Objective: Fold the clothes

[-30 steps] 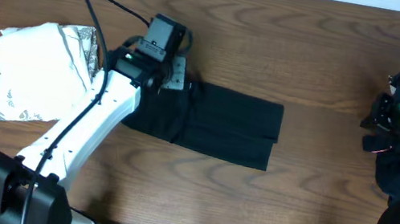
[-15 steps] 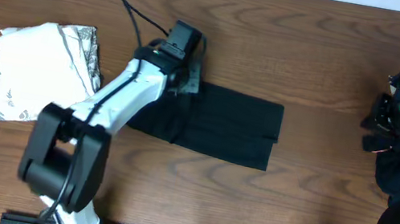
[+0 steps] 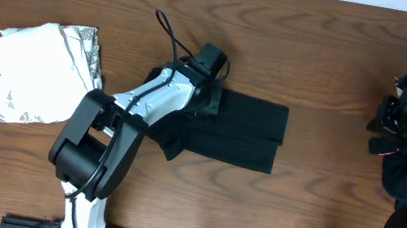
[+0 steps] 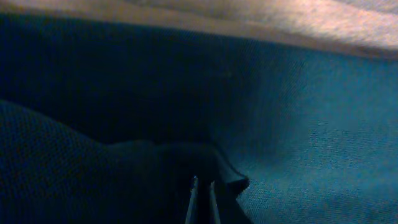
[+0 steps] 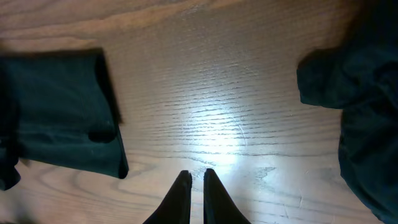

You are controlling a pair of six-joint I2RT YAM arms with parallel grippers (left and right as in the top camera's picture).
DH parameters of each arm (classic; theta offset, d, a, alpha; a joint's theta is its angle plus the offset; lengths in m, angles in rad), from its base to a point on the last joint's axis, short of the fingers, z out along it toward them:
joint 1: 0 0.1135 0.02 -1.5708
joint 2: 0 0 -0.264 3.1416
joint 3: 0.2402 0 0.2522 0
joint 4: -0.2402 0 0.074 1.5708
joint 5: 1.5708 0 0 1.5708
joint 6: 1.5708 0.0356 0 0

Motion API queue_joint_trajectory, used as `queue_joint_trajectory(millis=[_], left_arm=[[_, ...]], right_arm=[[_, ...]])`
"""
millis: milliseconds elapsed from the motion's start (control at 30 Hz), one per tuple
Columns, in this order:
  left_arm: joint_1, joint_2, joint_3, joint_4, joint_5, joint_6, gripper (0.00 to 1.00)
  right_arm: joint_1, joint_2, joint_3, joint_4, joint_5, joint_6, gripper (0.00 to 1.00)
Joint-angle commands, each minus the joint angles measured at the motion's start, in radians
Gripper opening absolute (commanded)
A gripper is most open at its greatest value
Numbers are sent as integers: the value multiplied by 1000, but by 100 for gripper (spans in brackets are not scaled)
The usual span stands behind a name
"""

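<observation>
The black shirt lies folded on the table. A raised fold at one edge is pinched between the clenched left fingers. The right fingers are clenched on nothing above bare wood. In their wrist view the shirt lies to their left and a dark heap of clothes to their right.

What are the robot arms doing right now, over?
Left tool shut on black shirt edge. Right tool shut, empty. Nothing blocking.
</observation>
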Motion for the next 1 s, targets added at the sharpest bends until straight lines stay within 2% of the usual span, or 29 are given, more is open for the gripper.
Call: queue_joint_trajectory(millis=[0, 267, 433, 567, 633, 833, 967], left_arm=[[4, -19, 23, 7, 7, 4, 10], [33, -203, 47, -29, 3, 40, 11], [47, -315, 47, -226, 3, 40, 15], [17, -315, 44, -365, 3, 108, 17], [-6, -304, 41, -394, 2, 167, 24], [-64, -243, 39, -398, -105, 240, 31], [-76, -201, 39, -398, -112, 277, 34]], right_arm=[[0, -21, 5, -2, -11, 12, 8], [0, -21, 5, -1, -11, 11, 8], [0, -21, 5, 5, -11, 12, 8], [0, -21, 5, 7, -11, 12, 8], [0, -21, 5, 6, -11, 12, 8], [0, -21, 5, 2, -11, 11, 8], [0, -21, 5, 1, -11, 12, 8]])
